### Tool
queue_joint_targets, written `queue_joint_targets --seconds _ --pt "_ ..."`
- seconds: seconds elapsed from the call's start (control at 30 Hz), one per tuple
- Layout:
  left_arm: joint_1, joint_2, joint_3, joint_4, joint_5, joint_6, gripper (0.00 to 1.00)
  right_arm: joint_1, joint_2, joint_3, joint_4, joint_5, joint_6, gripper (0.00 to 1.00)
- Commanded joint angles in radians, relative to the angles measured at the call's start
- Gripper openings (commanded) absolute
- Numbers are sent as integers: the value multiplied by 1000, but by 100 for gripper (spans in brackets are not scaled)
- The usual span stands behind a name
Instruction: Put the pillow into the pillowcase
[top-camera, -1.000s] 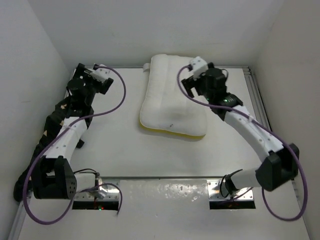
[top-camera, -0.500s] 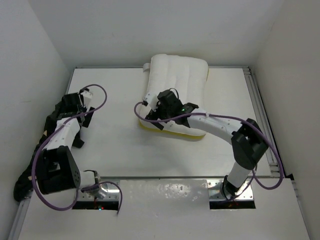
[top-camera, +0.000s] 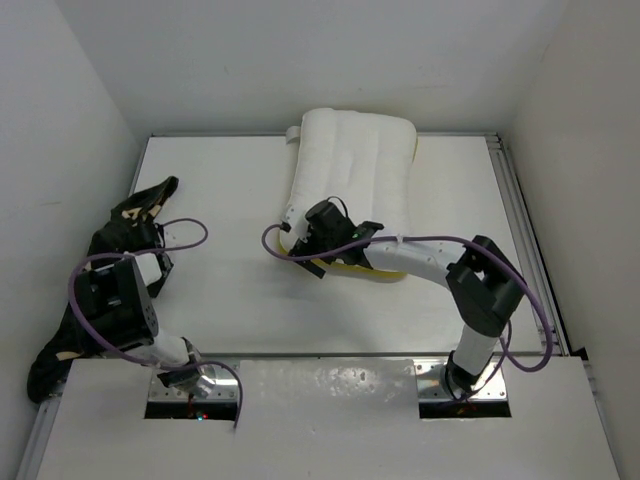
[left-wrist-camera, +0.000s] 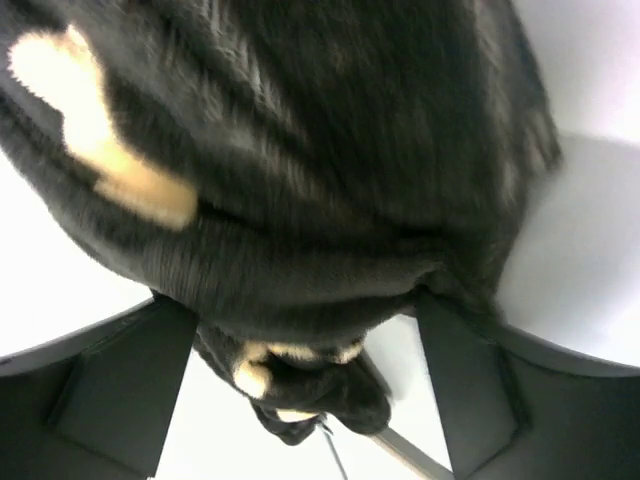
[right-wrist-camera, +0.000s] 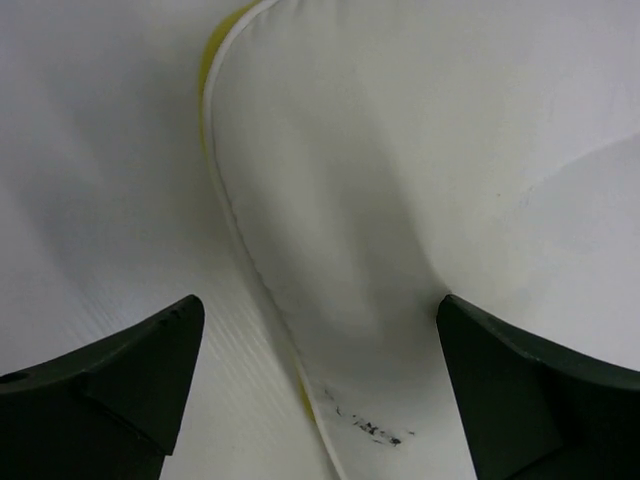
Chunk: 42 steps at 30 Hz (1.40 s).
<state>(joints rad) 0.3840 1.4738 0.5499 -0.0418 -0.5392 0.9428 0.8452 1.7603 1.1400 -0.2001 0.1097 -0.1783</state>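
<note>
- Black flowered cloth, the pillowcase (top-camera: 128, 215), lies heaped well to the left of the pillow (top-camera: 355, 165), so my left gripper (left-wrist-camera: 300, 305) is down on it. The fingers are wide, with cloth bulging between them, not pinched.
- My right gripper (right-wrist-camera: 318, 310) hangs spread and empty over the pillow's near left corner, probably to lift it.
- My left arm is folded tight, and my right reaches along the pillow's near edge.

The right gripper's (right-wrist-camera: 318, 305) dark fingers (right-wrist-camera: 110, 385) stand wide apart at 7 and 5 o'clock. Between them lies the pillow's (right-wrist-camera: 400, 180) yellow-trimmed corner, with dark smudges (right-wrist-camera: 365, 428) at 6 o'clock.
</note>
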Motion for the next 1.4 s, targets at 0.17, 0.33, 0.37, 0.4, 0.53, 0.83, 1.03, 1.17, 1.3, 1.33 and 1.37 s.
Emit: queue_joint_targets --seconds 0.17,0.33,0.37,0.4,0.53,0.83,1.03,1.17,1.3,1.33,1.37 --pt "-12 7 143 -116 135 11 0 -4 12 -42 54 55 0 43" --pt "-144 -67 345 -333 364 -50 0 -44 -96 -144 70 -11 10 0" --pt "-211 -63 443 -366 424 -64 0 -67 -149 -161 64 -66 7 0" --pt "-250 -53 491 -430 442 -94 0 -80 -178 -198 65 -97 -4 0" --pt "-510 45 825 -622 524 -124 0 -182 -353 -259 31 -263 -21 0" --pt "-625 154 1430 -1035 1019 -96 0 -444 -547 -126 182 -493 247 99" --pt "-680 129 1423 -1072 1045 -98 0 -531 -504 -166 487 -544 473 37" --pt "-700 118 1401 -1037 1044 -168 0 -522 -460 -164 530 -570 490 71" --pt "-729 120 1403 -1012 1038 -216 0 -499 -427 -181 503 -708 445 99" --pt "-734 120 1401 -1008 1038 -226 0 -489 -417 -190 472 -761 394 99" --pt "-735 121 1400 -1003 1035 -233 0 -482 -415 -191 434 -784 355 99"
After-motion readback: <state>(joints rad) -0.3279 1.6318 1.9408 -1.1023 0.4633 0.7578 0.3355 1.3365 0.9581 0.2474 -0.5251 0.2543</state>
